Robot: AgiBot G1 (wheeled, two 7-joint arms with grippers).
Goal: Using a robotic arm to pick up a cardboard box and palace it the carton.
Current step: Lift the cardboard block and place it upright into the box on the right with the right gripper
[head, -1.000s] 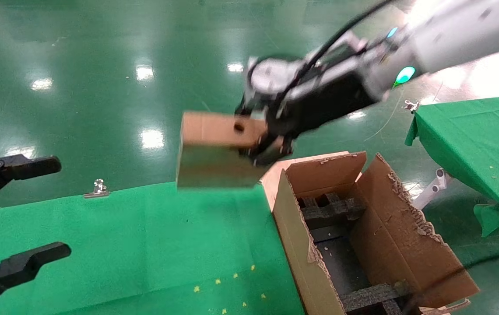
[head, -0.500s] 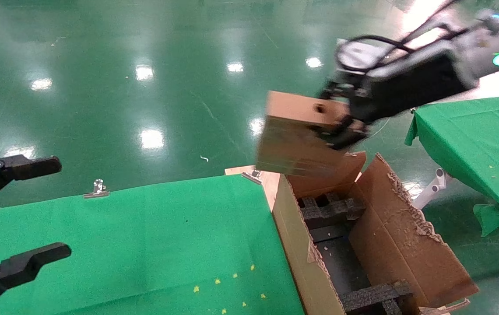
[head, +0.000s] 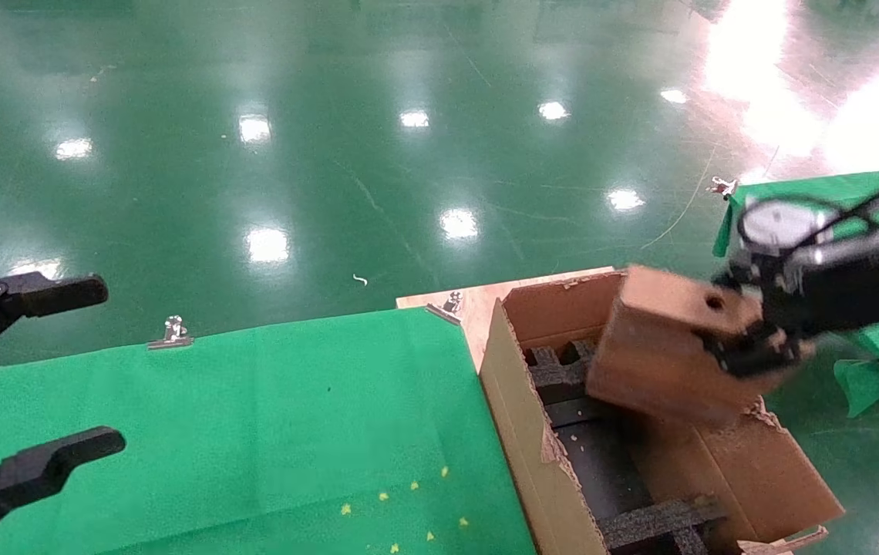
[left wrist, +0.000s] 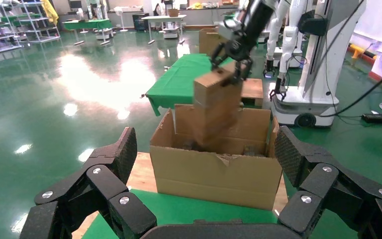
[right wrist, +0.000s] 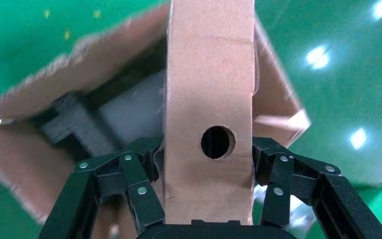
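My right gripper (head: 732, 351) is shut on the small brown cardboard box (head: 667, 351), clamping its end near the round hole (right wrist: 217, 142). The box hangs tilted over the open top of the large carton (head: 520, 432), above its right flap and black foam inserts (head: 563, 374). In the right wrist view the box (right wrist: 210, 84) stands between the fingers (right wrist: 139, 179), with the carton (right wrist: 15, 149) below. The left wrist view shows the box (left wrist: 218, 99) above the carton (left wrist: 219, 172). My left gripper (head: 104, 366) is open and empty at the left edge.
The carton stands at the right end of a green-clothed table (head: 254, 416) with metal clips (head: 174, 331) and a bare wooden corner (head: 478, 304). A second green table (head: 833, 208) stands at the right. Other robots (left wrist: 323, 50) stand far off on the green floor.
My right gripper has carried the cardboard box to the right, from above the table's far edge to over the carton's open top. The left gripper has not moved.
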